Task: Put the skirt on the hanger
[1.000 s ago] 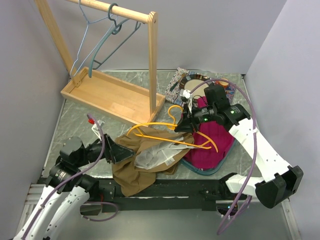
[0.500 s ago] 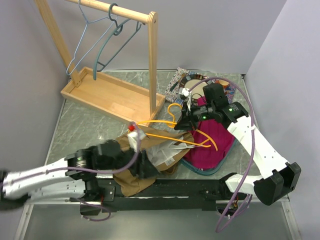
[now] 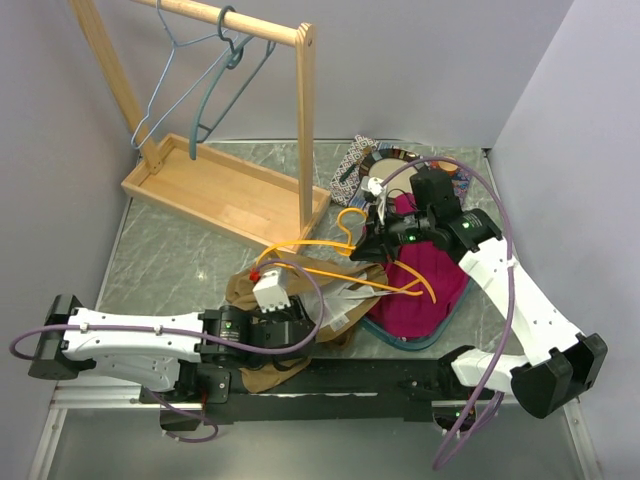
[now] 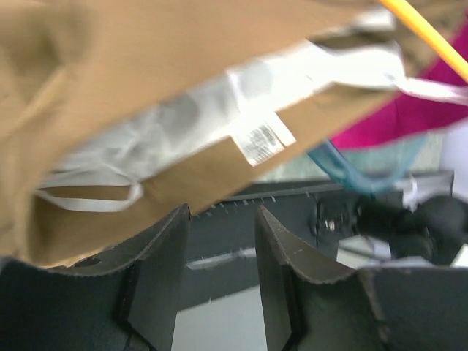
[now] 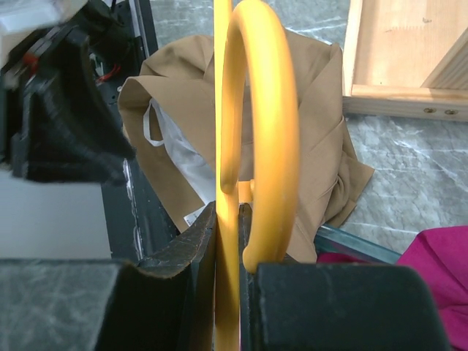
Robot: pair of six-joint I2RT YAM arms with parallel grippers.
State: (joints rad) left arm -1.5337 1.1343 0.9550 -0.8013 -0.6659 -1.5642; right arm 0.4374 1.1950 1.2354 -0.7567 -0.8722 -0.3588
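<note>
Right now the skirt (image 5: 183, 88) lies heaped on the counter (image 3: 180, 262) just ahead of my left gripper (image 4: 223, 214), whose jaws stand apart on nothing, while my right gripper (image 5: 228, 235) is clamped on the yellow hanger (image 5: 265, 110) held above the heap.

My left arm (image 3: 130, 340) is folded low, elbow out to the left, forearm running nearly flat toward the right. My left gripper (image 3: 298, 335) has its two black fingers (image 4: 164, 248) apart, the gap between them empty. My right arm (image 3: 520, 300) rises, bends and leans leftward; my right gripper (image 5: 228, 219) pinches a thin orange plastic hanger (image 5: 256, 110).
</note>
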